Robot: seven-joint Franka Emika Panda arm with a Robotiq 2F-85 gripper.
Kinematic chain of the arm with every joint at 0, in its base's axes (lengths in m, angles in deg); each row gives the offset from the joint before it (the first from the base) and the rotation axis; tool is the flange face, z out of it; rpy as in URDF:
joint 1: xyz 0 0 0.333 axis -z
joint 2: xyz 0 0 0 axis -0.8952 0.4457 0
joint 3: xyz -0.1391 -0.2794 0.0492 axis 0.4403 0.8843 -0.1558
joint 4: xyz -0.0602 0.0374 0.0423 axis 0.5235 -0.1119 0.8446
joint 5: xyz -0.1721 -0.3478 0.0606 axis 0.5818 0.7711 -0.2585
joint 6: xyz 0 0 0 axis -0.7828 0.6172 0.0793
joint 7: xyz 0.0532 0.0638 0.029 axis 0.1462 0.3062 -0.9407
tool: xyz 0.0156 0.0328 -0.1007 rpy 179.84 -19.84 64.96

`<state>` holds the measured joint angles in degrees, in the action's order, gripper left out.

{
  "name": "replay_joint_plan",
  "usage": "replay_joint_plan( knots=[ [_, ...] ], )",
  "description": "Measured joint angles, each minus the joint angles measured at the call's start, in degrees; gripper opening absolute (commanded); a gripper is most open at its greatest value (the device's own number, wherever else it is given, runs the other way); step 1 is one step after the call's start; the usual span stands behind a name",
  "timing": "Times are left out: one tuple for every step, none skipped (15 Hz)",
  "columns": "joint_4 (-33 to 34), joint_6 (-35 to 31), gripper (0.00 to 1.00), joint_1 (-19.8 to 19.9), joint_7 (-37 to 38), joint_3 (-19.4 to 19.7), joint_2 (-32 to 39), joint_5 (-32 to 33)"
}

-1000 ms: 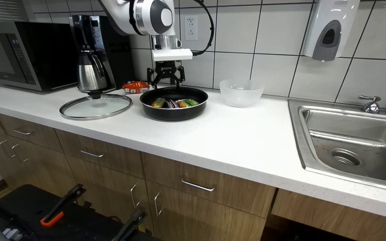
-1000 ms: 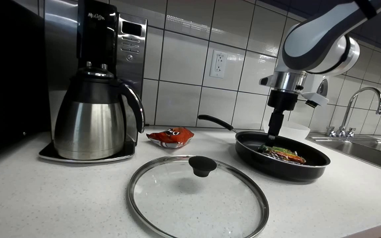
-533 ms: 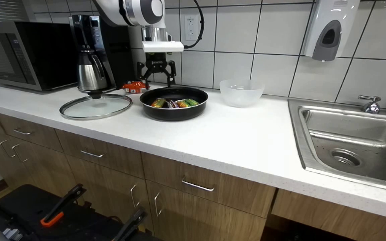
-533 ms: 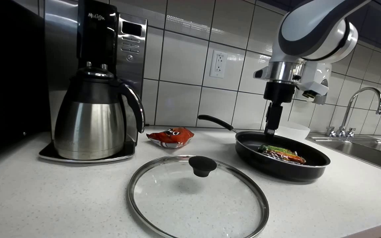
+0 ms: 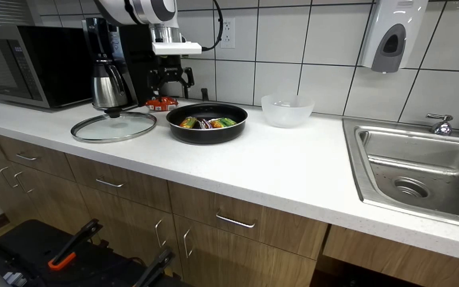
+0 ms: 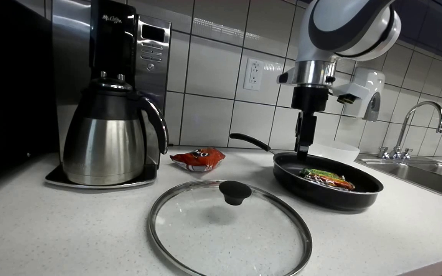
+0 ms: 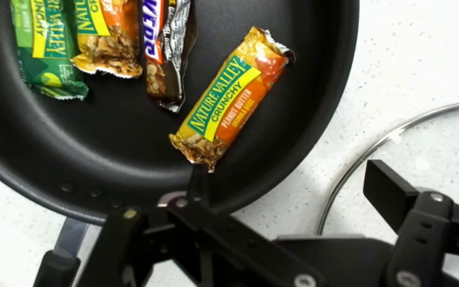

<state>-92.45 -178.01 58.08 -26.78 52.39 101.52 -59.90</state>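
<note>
My gripper (image 5: 171, 95) stands open and empty, above the counter beside the black pan (image 5: 207, 137). In the wrist view its fingers are spread wide: the left finger (image 7: 198, 187) overlaps the pan's edge, the right finger (image 7: 389, 195) the glass lid (image 7: 331, 197). Several wrapped bars lie in the pan: a peanut butter granola bar (image 7: 229, 99) nearest the gripper, a chocolate bar (image 7: 165, 52), another orange granola bar (image 7: 108, 44) and a green one (image 7: 50, 52). A red snack bag (image 6: 199, 160) rests near the wall. The lid's black knob (image 6: 235, 193) points up.
The pan handle (image 6: 249, 141) reaches back toward the tiled wall. A frosted bowl (image 5: 288, 111) sits behind the pan, toward the sink (image 5: 416, 159). A coffee maker with a steel carafe (image 6: 106, 149) and a microwave (image 5: 10, 63) occupy the far end of the counter.
The arm and open gripper have shifted leftward in both exterior views and risen somewhat, from over the pan to its handle side. Pan, bars, lid and bag have stayed put.
</note>
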Motion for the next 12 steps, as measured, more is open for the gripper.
replay_joint_plan(
  knots=[
    [0.4, 0.4, 1.00, -0.6, 0.3, -0.1, 0.0, 0.5],
    [0.8, 0.8, 1.00, -1.1, 0.7, -0.3, 0.1, 1.0],
    [1.4, 1.4, 1.00, -1.6, 1.1, -0.5, 0.3, 1.5],
    [1.9, 1.8, 1.00, -2.2, 1.5, -0.6, 0.5, 1.9],
    [2.5, 2.3, 1.00, -2.7, 1.9, -0.8, 0.8, 2.4],
    [3.2, 2.7, 1.00, -3.3, 2.2, -0.9, 1.3, 2.9],
    [3.9, 3.1, 1.00, -3.9, 2.6, -1.2, 1.8, 3.3],
    [4.7, 3.5, 1.00, -4.4, 2.9, -1.4, 2.3, 3.6],
    [5.5, 3.9, 1.00, -5.0, 3.3, -1.6, 2.9, 3.7],
    [6.4, 4.2, 1.00, -5.5, 3.6, -1.9, 3.6, 3.8],
    [7.3, 4.4, 1.00, -6.0, 4.0, -2.1, 4.4, 3.9],
    [8.1, 4.4, 1.00, -6.6, 4.3, -2.3, 5.1, 4.0]
  ],
)
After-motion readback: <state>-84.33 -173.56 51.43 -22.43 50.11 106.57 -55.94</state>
